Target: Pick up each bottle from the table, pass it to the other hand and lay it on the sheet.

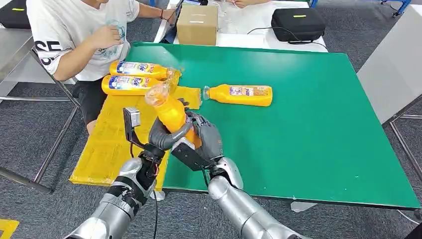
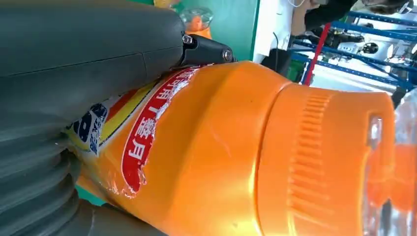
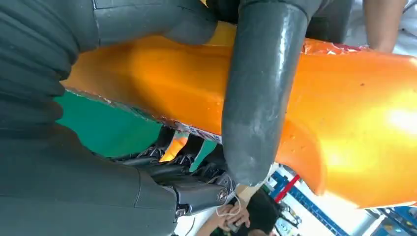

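From the head view, you have the orange bottle (image 1: 171, 113) mid-handover above the desk's (image 1: 318, 144) near-left edge, the left hand (image 1: 166, 137) and right hand (image 1: 206, 134) both wrapped around its body, cap tilted toward the yellow sheet (image 1: 107, 149). In the left wrist view, its glossy plastic looks slippery, rigid, probably moderately heavy. In the right wrist view, the thumb (image 3: 260, 98) crosses the waist; grip there.

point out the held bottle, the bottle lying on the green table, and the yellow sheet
held bottle (image 1: 171, 113), head view, orange body above the hands
table bottle (image 1: 242, 94), head view, middle of its label
yellow sheet (image 1: 107, 144), head view, bare part near its middle
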Controlling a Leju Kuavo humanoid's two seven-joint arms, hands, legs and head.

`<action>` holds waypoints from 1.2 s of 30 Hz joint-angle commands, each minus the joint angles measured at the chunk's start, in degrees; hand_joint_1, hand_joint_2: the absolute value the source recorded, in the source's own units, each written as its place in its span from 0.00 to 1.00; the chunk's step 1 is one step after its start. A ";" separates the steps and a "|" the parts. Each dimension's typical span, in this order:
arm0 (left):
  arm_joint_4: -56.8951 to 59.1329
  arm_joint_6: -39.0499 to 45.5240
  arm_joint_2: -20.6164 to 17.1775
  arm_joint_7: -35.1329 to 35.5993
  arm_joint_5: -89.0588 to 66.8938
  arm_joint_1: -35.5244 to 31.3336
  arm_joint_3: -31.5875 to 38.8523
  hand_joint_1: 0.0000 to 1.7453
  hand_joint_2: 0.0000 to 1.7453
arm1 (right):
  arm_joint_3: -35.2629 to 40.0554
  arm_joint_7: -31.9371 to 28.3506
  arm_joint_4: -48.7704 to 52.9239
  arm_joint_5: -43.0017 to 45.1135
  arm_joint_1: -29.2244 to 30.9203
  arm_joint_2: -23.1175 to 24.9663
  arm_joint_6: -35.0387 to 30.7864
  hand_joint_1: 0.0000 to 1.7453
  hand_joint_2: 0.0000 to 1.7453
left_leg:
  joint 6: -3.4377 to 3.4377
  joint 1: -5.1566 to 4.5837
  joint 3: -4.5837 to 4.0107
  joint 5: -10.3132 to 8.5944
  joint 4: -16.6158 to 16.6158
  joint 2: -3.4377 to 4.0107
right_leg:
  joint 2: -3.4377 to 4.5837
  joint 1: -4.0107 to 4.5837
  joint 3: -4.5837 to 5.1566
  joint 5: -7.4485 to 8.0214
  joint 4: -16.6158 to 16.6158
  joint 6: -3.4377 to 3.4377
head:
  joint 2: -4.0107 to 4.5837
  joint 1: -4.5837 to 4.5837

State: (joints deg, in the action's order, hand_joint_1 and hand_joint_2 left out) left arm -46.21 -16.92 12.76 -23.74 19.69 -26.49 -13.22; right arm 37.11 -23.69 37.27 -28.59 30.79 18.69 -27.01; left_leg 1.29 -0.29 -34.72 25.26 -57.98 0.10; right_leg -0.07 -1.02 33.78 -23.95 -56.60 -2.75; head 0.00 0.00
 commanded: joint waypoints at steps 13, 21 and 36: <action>0.90 3.46 -1.13 -1.18 -0.68 -2.76 -0.19 1.00 1.00 | -2.61 -1.95 1.64 4.50 -1.86 -1.50 -1.56 0.00 1.00 | -0.09 0.09 0.13 0.05 -0.02 -0.07 | -0.05 0.10 -0.19 -0.05 0.03 0.11 | 0.00 -0.02; 6.28 12.74 -7.10 -6.76 -10.34 -8.01 3.55 1.00 1.00 | -8.34 -4.03 20.07 9.29 -7.86 -5.60 -4.21 0.00 1.00 | -0.10 0.11 0.10 0.04 -0.03 -0.09 | -0.07 0.12 -0.17 -0.04 0.02 0.12 | 0.00 -0.02; 19.82 44.23 -19.03 -3.37 -62.88 -17.16 -1.05 1.00 1.00 | -10.86 -6.85 34.72 12.93 -13.08 -7.41 -4.35 0.00 1.00 | -0.08 0.08 0.06 0.01 0.00 0.00 | 0.01 0.07 -0.08 -0.03 -0.03 0.08 | 0.00 -0.02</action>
State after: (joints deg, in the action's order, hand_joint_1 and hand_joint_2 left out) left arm -37.80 21.57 -0.16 -32.15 -28.31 -37.99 -9.64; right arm 27.76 -29.46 63.34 -16.94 19.23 13.97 -30.71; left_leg 1.27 -0.25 -34.74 25.23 -57.98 0.10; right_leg -0.07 -1.00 33.78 -23.95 -56.64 -2.75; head 0.00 -0.02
